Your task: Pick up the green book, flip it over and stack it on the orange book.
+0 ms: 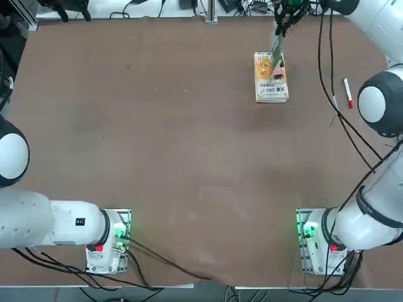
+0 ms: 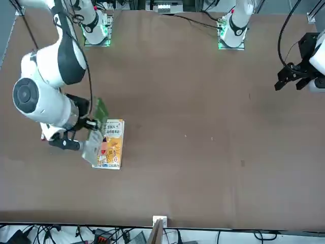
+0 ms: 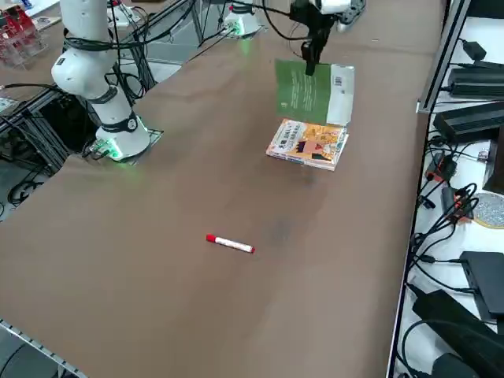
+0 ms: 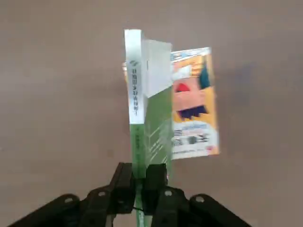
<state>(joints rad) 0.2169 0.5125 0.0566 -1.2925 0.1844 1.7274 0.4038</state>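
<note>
Green book pinched on edge above the orange one.

I see my right gripper's fingers (image 4: 154,177) clamped on the green book (image 3: 313,92), hanging upright over the orange book (image 3: 308,143), which lies flat near the worktop's (image 1: 157,157) far edge; a red marker (image 3: 230,243) sits well apart amid open surface.

right gripper (image 2: 91,124) clamping green book (image 2: 96,129), tilted over orange book (image 2: 110,145)

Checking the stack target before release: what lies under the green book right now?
The orange book lies flat on the table beneath the green book, which the right gripper holds upright. Part of its cover is hidden.
</note>
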